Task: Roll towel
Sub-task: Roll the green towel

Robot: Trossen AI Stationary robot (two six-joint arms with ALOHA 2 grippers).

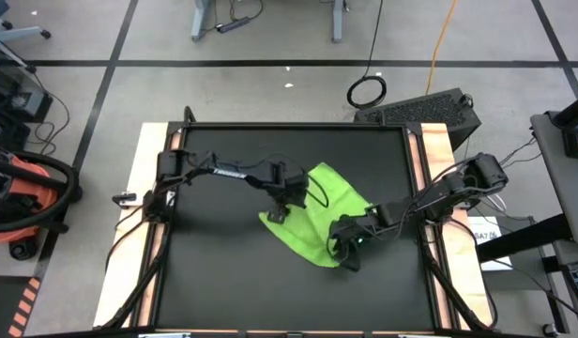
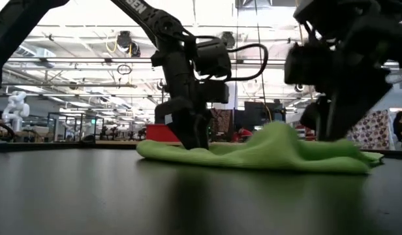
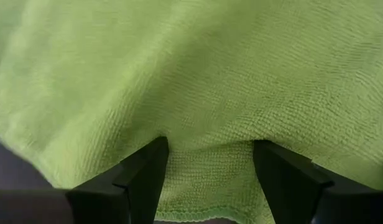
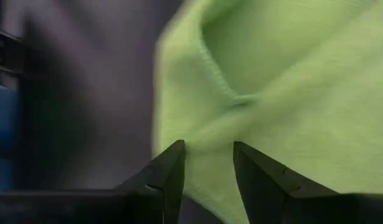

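The desk (image 1: 223,282) is covered by a black mat, and the towel (image 1: 322,221) lies right of its middle, a small lime-green cloth spread slantwise with one corner pointing far and another near. It is not flat: seen from desk level it humps up toward the right and thins to a low edge at the left, so it is already bunched or partly folded there.

It looks soft, light and limp, a looped terry weave with a stitched hem. Such cloth will sag and fold wherever it is lifted, will not hold a shape by itself, and may drag across the smooth mat rather than stay put when pushed. Nothing about it is fragile. A hem or corner seems the best hold, since a pinch in the middle would only raise a tent of fabric; for a roll, the two edge corners of one side would likely serve.

The left pincer (image 3: 207,165) stands at the towel's left edge, its fingers spread wide and pressed down onto the cloth, with a band of fabric and hem between them, not yet pinched. The right pincer (image 4: 207,158) is at the near right corner, fingers half apart with a ridge of towel between them; whether they truly grip it I cannot tell.
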